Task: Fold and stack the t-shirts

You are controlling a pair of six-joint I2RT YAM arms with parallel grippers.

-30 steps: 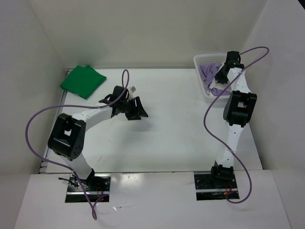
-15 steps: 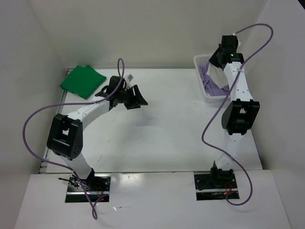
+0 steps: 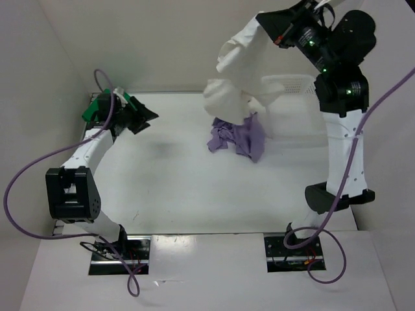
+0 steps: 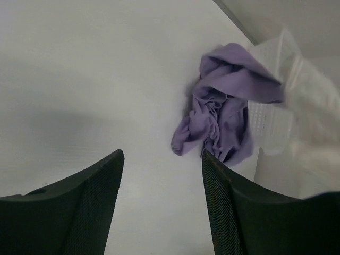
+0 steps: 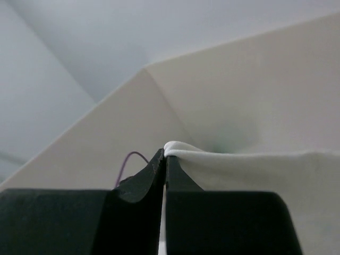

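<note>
The right tool (image 5: 164, 159) is pinched shut on a thin edge of the cream-white t-shirt (image 3: 237, 78), high above the purple t-shirt (image 3: 238, 137) lying on the surface (image 3: 181, 175), so it might slip free, while the left tool (image 4: 162, 156) is open and empty.

The crumpled pale lavender cloth t-shirt (image 3: 238, 137) is plain and unpatterned, as is the hanging cream-white cloth t-shirt (image 3: 238, 70). The bright green cloth t-shirt (image 3: 89, 110) is solid-coloured. The white plastic basket (image 3: 295, 83) has a mesh pattern.
</note>
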